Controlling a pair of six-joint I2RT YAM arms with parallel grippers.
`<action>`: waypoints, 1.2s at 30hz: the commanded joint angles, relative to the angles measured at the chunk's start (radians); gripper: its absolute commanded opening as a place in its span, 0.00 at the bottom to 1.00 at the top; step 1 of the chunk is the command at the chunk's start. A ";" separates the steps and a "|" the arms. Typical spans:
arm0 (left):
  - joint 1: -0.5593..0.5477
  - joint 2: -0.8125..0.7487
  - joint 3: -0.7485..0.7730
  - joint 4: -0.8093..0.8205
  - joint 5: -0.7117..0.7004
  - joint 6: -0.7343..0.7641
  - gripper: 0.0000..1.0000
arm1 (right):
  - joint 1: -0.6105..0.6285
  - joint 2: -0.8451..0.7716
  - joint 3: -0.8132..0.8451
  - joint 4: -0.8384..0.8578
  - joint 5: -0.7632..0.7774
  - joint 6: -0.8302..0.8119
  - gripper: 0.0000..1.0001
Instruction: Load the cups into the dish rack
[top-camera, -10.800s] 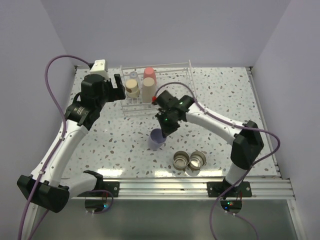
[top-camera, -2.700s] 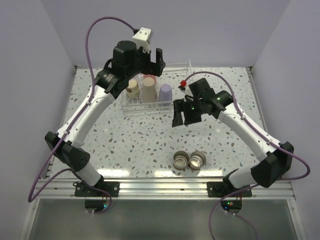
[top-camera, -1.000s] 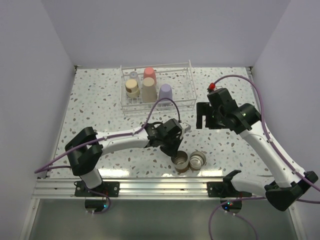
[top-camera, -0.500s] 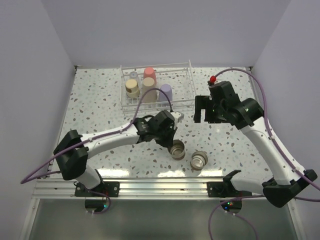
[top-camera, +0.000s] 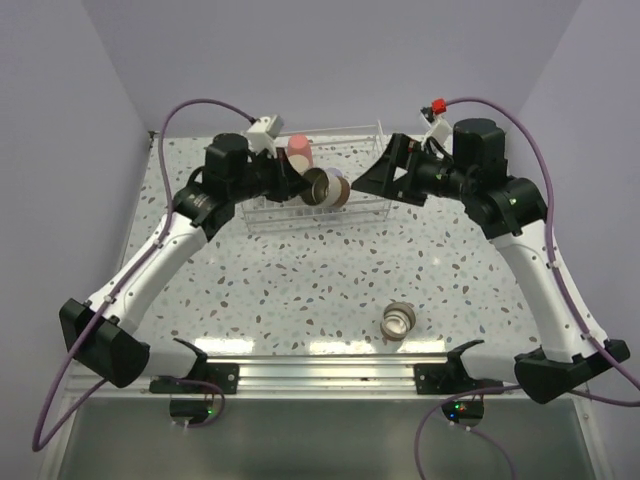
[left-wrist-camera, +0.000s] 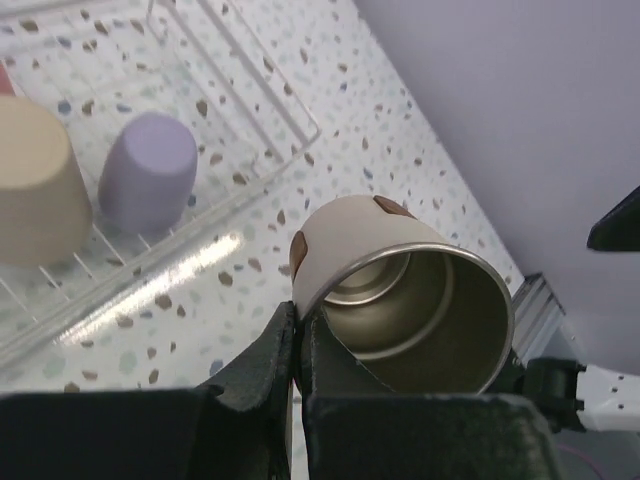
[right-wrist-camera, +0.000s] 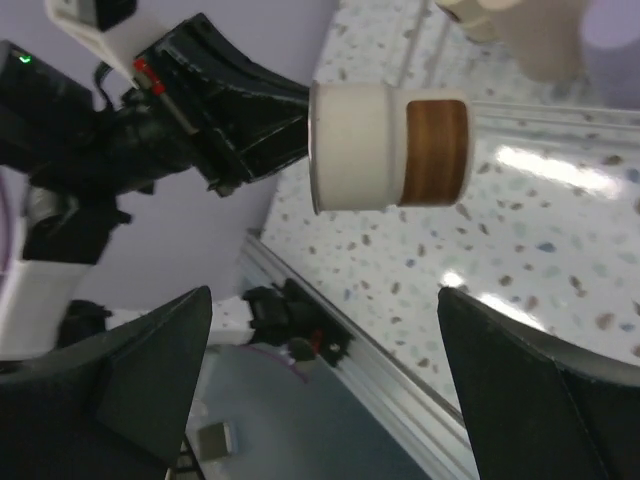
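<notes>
1. the steel cup (left-wrist-camera: 400, 300) is up in the air, lying on its side, with its open mouth toward the left wrist camera and its tan base pointing away.
2. in the overhead view it hangs at the front right part of the dish rack (top-camera: 365, 135). i cannot tell whether it is above the basket or just in front of it.
3. the left gripper (left-wrist-camera: 296, 335) is pinched tight on the cup's rim. one finger looks to be inside the mouth and one outside on the tan wall.
4. my judgement is that the cup is light, stiff and thin-walled. the polished inside is likely slick, so a rim pinch could let it swivel. a hold across the tan outer wall would probably be steadier.
5. it does not look fragile, but if dropped it would likely roll and clatter.
6. the right gripper (top-camera: 378, 175) has its jaws spread wide and holds nothing. it faces the cup's base from close by, without touching it.
7. inside the rack, a lavender cup (left-wrist-camera: 148, 185) and a beige cup (left-wrist-camera: 35, 195) stand mouth down, side by side. a coral cup (top-camera: 299, 150) sits farther back.
8. a second steel cup (top-camera: 398, 321) lies on the speckled table (top-camera: 250, 280) near the front edge, well apart from the rack.
</notes>
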 joint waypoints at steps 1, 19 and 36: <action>0.113 -0.050 -0.002 0.280 0.278 -0.123 0.00 | -0.011 0.029 -0.021 0.361 -0.289 0.285 0.98; 0.317 -0.068 -0.261 1.236 0.530 -0.750 0.00 | -0.010 0.212 0.019 0.742 -0.339 0.609 0.98; 0.316 -0.004 -0.263 1.250 0.507 -0.772 0.00 | 0.021 0.232 0.015 0.802 -0.362 0.652 0.98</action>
